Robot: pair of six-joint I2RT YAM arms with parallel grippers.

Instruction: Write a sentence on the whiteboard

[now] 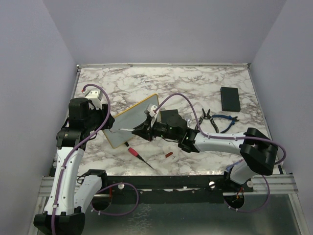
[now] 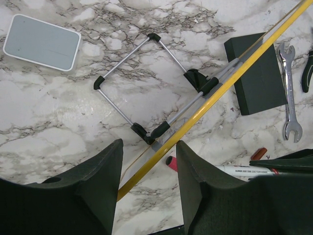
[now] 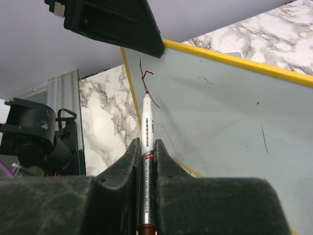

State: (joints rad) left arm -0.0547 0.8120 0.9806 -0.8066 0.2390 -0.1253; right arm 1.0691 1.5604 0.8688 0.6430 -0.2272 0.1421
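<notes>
Whiteboard (image 1: 129, 122) is seen from above, propped tilted left of centre on the marbled tabletop (image 1: 195, 78); being thin, stiff and probably light, it is judged to tip easily and is best steadied by its yellow frame. From the left wrist, the left gripper (image 2: 149, 143) is part open, the frame edge passing between its fingers (image 2: 105, 186), above a wire stand (image 2: 100, 82). From the right wrist, the right gripper (image 3: 146, 144) is closed narrow on a white marker (image 3: 146, 122), its tip laid on the smooth pale face at the sentence (image 3: 143, 76), only a few short red and dark strokes.

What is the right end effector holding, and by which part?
The right end effector holds a marker pen, pinched by its barrel, tip at the whiteboard.
</notes>
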